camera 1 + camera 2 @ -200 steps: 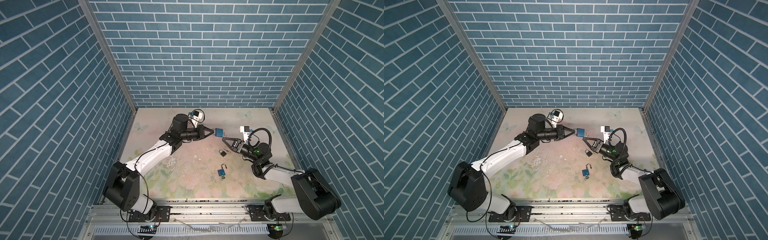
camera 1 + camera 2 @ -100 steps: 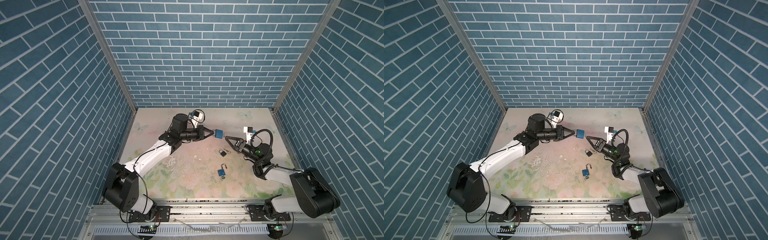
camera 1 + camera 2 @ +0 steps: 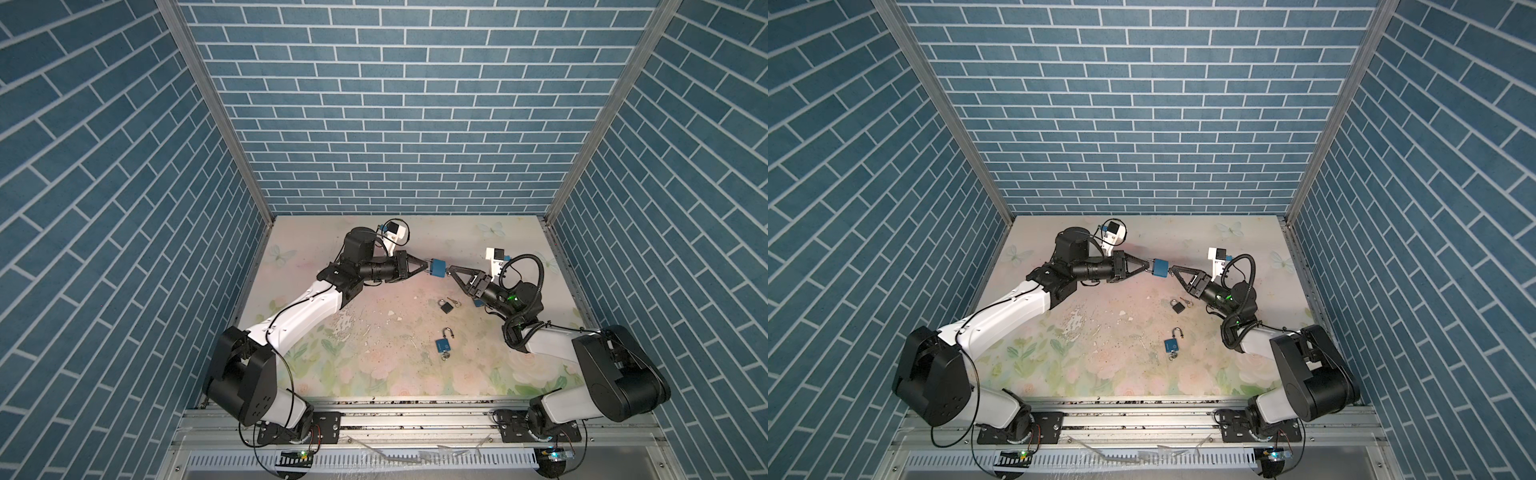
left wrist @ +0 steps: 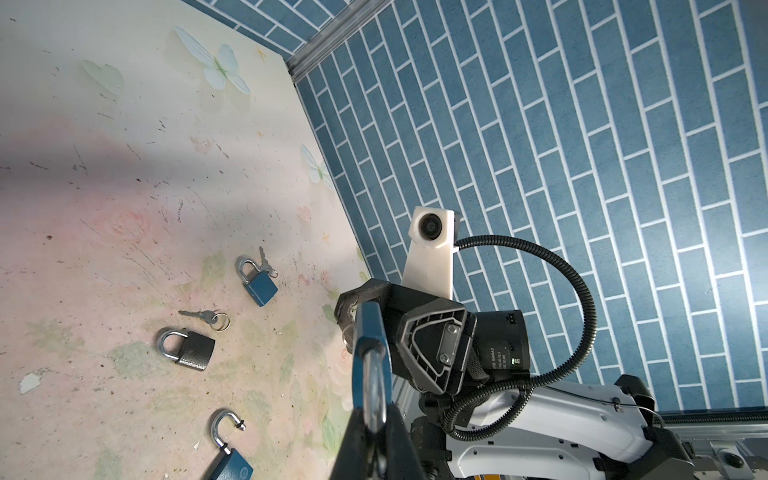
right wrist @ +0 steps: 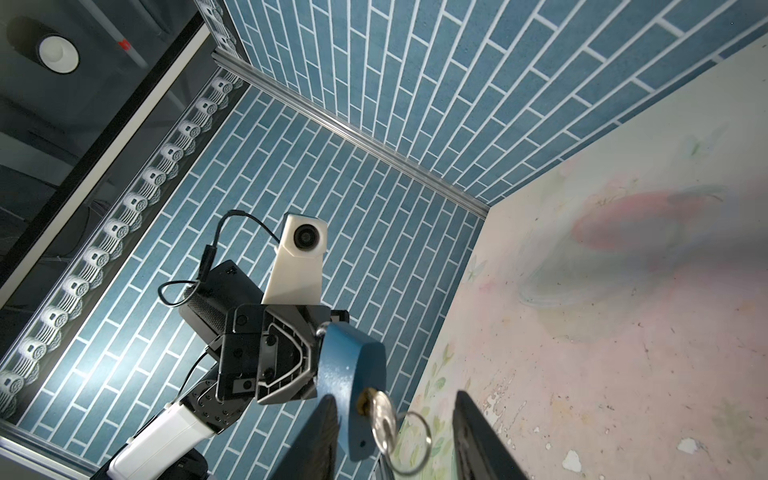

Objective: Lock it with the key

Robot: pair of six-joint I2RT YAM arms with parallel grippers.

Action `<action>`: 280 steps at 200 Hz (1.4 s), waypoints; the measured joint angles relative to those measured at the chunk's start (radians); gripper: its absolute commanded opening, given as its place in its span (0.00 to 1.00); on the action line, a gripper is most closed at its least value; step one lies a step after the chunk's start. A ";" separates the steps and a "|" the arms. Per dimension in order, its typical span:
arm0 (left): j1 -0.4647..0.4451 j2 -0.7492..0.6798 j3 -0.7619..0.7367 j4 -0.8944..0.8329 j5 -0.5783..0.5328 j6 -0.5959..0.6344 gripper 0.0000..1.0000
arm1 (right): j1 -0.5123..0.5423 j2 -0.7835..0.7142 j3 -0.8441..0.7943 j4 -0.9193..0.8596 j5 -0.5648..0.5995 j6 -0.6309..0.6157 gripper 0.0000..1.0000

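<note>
held blue padlock (image 3: 438, 267) hangs in the air over the far middle of the desk (image 3: 374, 340), between the two arms. left gripper (image 3: 428, 268): jaws pinched tight on its shackle (image 4: 371, 386). the shackle's end is buried between the jaws in the left wrist view, so locked or unlocked cannot be told. right gripper (image 3: 449, 270): jaws part-spread, one on each side of the key (image 5: 380, 409), which sits in the keyhole with its key ring (image 5: 428, 440) dangling. a gap shows on both sides, no contact seen; the frame edge crops these jaws in the right wrist view. on the desk: dark padlock (image 3: 446, 306) with a loose key (image 3: 456, 302) just beside it; open blue padlock (image 3: 443, 345) nearer the front, cropped in the left wrist view; third blue padlock (image 4: 257, 284), mostly hidden under the right arm in both top views.
</note>
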 measured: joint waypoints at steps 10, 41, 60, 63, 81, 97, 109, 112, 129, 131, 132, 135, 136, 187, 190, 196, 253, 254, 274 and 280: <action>0.000 0.000 0.000 0.003 0.003 -0.004 0.00 | 0.000 -0.001 0.000 0.002 -0.001 0.002 0.45; 0.000 0.000 0.000 0.023 0.010 -0.013 0.00 | 0.000 -0.001 0.000 0.002 -0.008 0.004 0.44; 0.000 0.000 0.000 0.029 0.012 -0.019 0.00 | 0.000 -0.001 0.005 0.001 -0.012 0.005 0.43; 0.000 0.000 0.000 0.030 0.012 -0.019 0.00 | 0.000 -0.001 0.008 0.001 -0.014 0.006 0.43; 0.000 0.000 0.000 0.034 0.012 -0.022 0.00 | 0.000 -0.001 0.021 0.002 -0.019 0.016 0.39; 0.000 0.000 0.000 0.040 0.012 -0.023 0.00 | 0.000 -0.001 0.028 0.003 -0.024 0.022 0.35; 0.000 0.000 0.000 0.045 0.012 -0.024 0.00 | 0.001 -0.001 0.028 0.004 -0.029 0.023 0.32; 0.000 0.000 0.000 0.046 0.012 -0.024 0.00 | 0.001 -0.001 0.028 0.004 -0.031 0.023 0.31; 0.000 0.000 0.000 0.048 0.012 -0.028 0.00 | 0.002 -0.001 0.028 0.005 -0.037 0.027 0.27; 0.000 0.000 0.000 0.048 0.012 -0.029 0.00 | 0.002 -0.001 0.028 0.005 -0.039 0.027 0.26; 0.000 0.001 0.000 0.048 0.012 -0.029 0.00 | 0.003 -0.001 0.028 0.005 -0.039 0.027 0.26; 0.000 0.001 0.000 0.050 0.012 -0.029 0.00 | 0.003 -0.001 0.028 0.005 -0.039 0.029 0.25; 0.000 0.001 0.000 0.050 0.012 -0.029 0.00 | 0.004 -0.001 0.028 0.005 -0.040 0.029 0.25; 0.000 0.012 0.000 0.068 0.021 -0.040 0.00 | 0.011 -0.001 0.028 0.006 -0.050 0.030 0.11; 0.000 0.014 0.000 0.069 0.023 -0.040 0.00 | 0.011 -0.001 0.028 0.006 -0.050 0.030 0.10; 0.000 0.014 0.000 0.071 0.024 -0.041 0.00 | 0.010 -0.001 0.028 0.006 -0.050 0.029 0.09; 0.007 0.037 0.008 0.068 0.037 -0.029 0.00 | 0.007 -0.008 0.028 -0.009 -0.042 0.055 0.00; 0.007 0.038 0.009 0.067 0.036 -0.029 0.00 | 0.007 -0.008 0.028 -0.009 -0.042 0.055 0.00; 0.013 0.061 0.043 0.033 0.047 -0.001 0.00 | 0.005 -0.010 0.026 -0.016 -0.029 0.055 0.00; 0.017 0.070 0.053 0.019 0.053 0.008 0.00 | 0.005 -0.012 0.021 -0.017 -0.023 0.055 0.00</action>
